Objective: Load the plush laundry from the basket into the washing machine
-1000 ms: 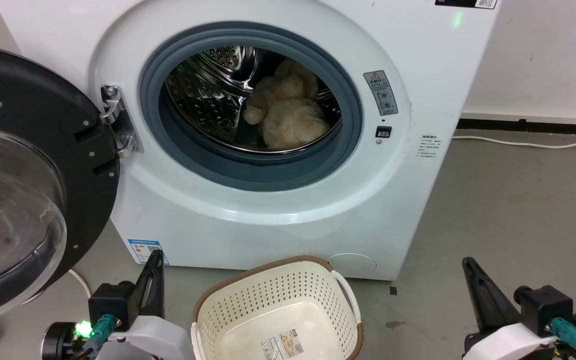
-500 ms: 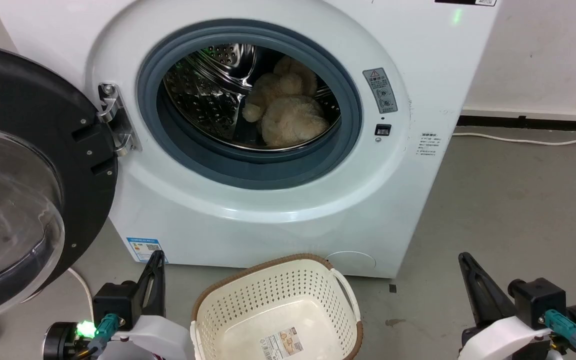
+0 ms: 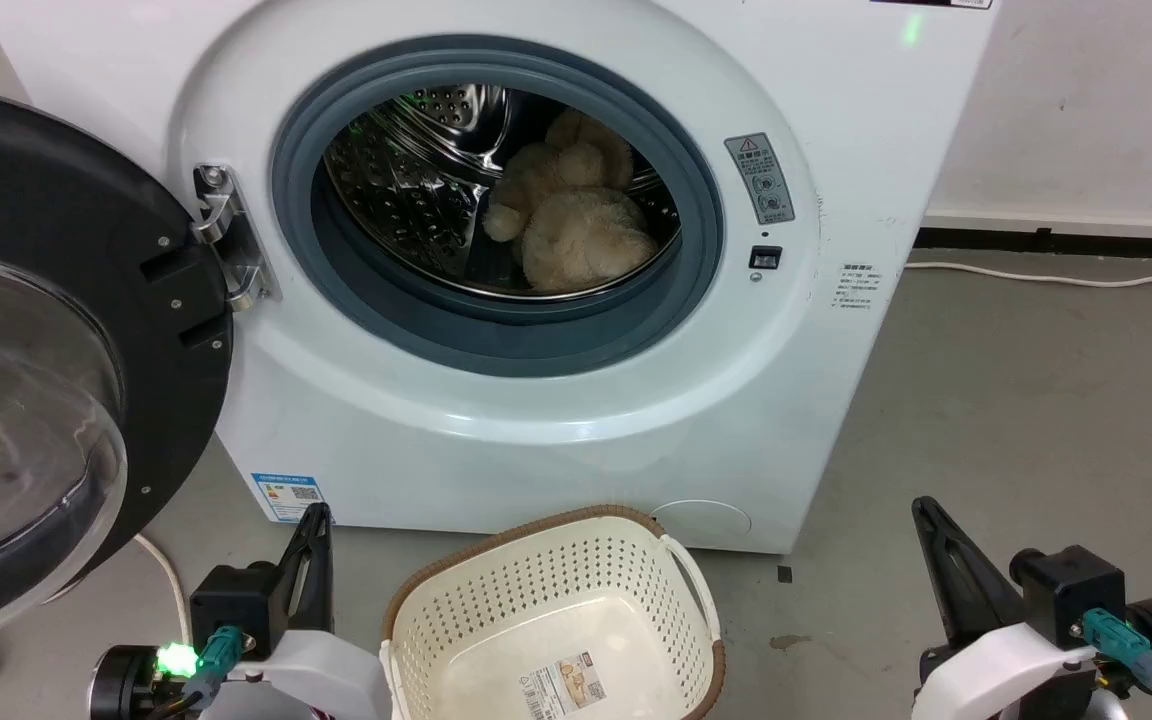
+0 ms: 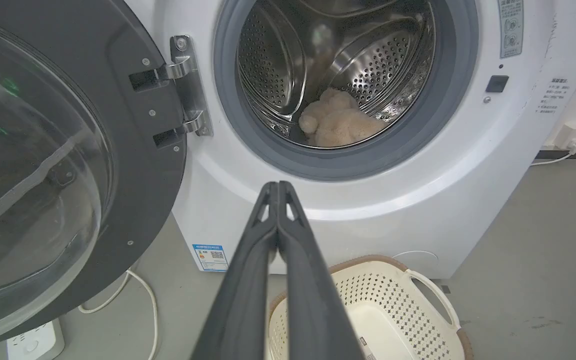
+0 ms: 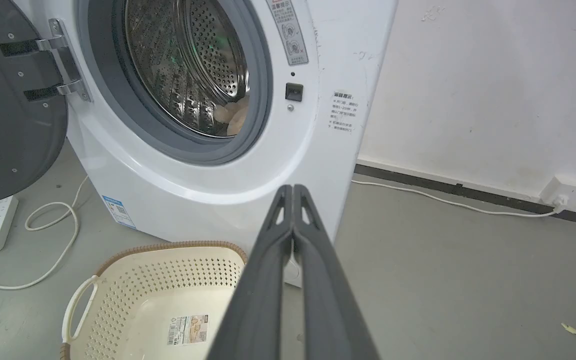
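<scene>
Loading is judged complete. The large white front-loading washing machine point(image 3: 536, 440) is seen with its black-rimmed round glass door point(image 3: 26, 400) swung wide open on the robot's left side, hinged just left of the grey rubber gasket point(image 3: 496, 340). Inside the perforated steel drum point(image 3: 406, 200), the fluffy cream-beige plush laundry point(image 3: 581, 235) is found resting low and towards the right, with its long axis directed into the drum, away from the opening. The cream perforated plastic oval basket point(image 3: 536, 590) with brown woven-look rim is placed on the floor just before the machine, between the two grippers; nothing is contained in it except a printed label point(image 3: 564, 685). The plush laundry is located forward of and above both grippers, well apart from each. The left gripper point(image 3: 316, 520) is judged slightly nearer to it and is also the one beside the open door. The right gripper point(image 3: 928, 512) is held low on the other side of the basket. Both pairs of long dark fingers are pressed fully together, and nothing is held by either.
</scene>
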You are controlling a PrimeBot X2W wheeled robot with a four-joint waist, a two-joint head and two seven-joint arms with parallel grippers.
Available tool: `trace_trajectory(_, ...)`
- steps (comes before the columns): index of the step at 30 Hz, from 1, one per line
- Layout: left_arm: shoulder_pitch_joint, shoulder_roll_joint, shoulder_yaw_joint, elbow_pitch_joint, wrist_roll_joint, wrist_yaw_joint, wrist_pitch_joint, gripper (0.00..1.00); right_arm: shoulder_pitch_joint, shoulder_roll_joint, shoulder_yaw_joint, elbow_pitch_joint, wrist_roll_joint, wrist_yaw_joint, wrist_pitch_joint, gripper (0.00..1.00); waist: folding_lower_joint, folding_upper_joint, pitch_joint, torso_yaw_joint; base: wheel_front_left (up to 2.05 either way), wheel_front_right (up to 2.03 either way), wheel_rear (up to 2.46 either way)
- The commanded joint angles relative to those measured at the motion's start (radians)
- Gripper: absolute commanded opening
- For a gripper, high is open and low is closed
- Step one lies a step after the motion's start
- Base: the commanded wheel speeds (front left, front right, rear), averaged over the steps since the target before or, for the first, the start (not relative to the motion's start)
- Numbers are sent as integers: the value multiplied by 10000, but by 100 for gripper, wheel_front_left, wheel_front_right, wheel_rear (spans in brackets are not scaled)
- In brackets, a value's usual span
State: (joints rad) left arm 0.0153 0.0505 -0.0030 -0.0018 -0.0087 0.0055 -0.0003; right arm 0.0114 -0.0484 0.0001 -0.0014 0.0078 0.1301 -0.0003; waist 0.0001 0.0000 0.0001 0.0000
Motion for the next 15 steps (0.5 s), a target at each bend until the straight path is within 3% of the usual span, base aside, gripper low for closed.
trace_trajectory(1,-153,-3,30,18,87,-55,3,0,-114,-18,-1,14,-78,6,3,0,-1,0,-1,0,0,0,0)
trace_trajectory(15,-153,-3,30,18,87,-55,3,0,-114,-18,-1,14,-78,6,3,0,-1,0,-1,0,0,0,0)
